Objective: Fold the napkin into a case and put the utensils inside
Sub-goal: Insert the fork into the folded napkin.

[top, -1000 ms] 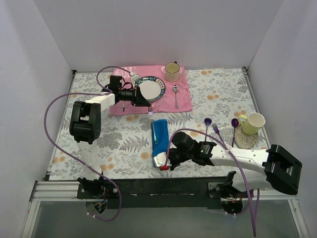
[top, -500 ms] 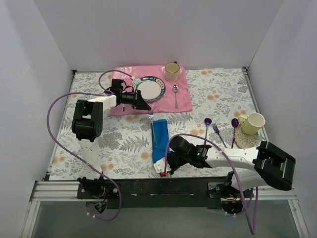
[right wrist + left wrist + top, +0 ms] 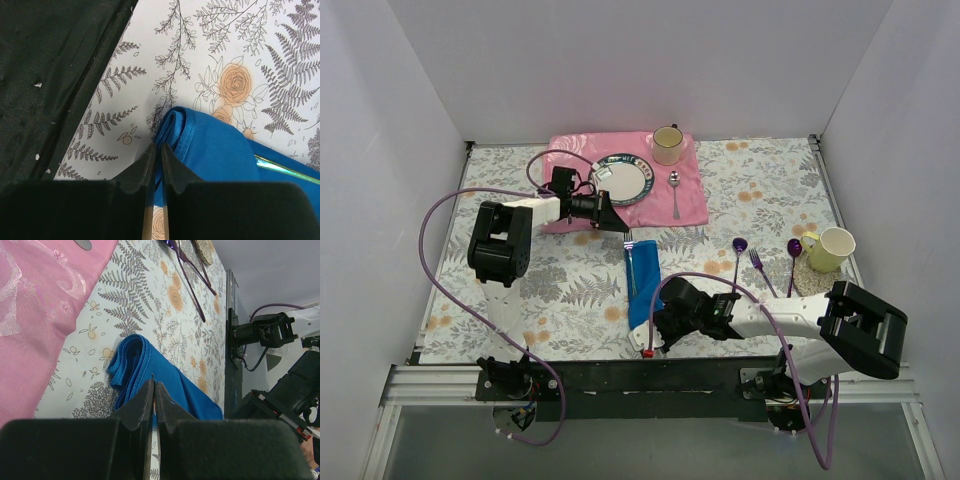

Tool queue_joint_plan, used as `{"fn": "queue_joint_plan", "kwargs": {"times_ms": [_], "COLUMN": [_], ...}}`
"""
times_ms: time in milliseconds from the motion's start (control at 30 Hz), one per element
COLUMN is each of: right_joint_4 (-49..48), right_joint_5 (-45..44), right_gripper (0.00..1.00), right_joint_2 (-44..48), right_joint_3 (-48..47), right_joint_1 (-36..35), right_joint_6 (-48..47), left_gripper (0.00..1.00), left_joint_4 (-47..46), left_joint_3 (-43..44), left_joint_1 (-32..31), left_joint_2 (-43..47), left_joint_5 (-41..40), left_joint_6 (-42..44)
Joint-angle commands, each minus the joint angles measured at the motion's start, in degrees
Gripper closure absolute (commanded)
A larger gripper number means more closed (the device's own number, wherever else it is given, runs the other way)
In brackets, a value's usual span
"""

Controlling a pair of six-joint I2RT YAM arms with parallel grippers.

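Observation:
The blue napkin lies folded into a narrow case mid-table, its far end layered. A greenish iridescent utensil lies along it, its edge showing. Two purple spoons and a fork lie to the right. My left gripper hovers at the case's far end, shut on a thin fork seen edge-on. My right gripper sits at the case's near end, its jaws pinched on the rolled edge of the napkin.
A pink placemat at the back holds a plate, a cup and a silver spoon. A yellow-green cup stands on a coaster at the right. The black front rail runs just beside my right gripper.
My right gripper came down at the napkin's near end and its jaws closed. My left gripper carried the fork a little toward the front, closer to the napkin's far end.

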State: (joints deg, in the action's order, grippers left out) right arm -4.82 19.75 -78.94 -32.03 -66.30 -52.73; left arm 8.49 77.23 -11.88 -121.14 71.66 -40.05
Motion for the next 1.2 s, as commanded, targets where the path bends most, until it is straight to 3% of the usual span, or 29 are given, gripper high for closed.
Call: {"fn": "queue_joint_plan", "kwargs": {"times_ms": [0,1167], "right_joint_4": [-2.30,-3.27], "right_joint_5": [-0.76,-2.78], "right_gripper": [0.85,0.86], "right_joint_2": [-0.43,-0.69], "right_joint_3": [0.65,1.01], "right_joint_1": [-0.32,-0.23], "right_joint_6": [-0.80,1.05], "left_gripper": [1.00,1.00], "left_joint_4": [-0.14,-2.60], "left_joint_3": [-1.91,-8.15], "left_joint_1": [-0.86,-2.97], "left_joint_2": [2.22,4.51], "left_joint_5": [2.17,-0.99], "left_joint_6": [0.50,-0.29]}}
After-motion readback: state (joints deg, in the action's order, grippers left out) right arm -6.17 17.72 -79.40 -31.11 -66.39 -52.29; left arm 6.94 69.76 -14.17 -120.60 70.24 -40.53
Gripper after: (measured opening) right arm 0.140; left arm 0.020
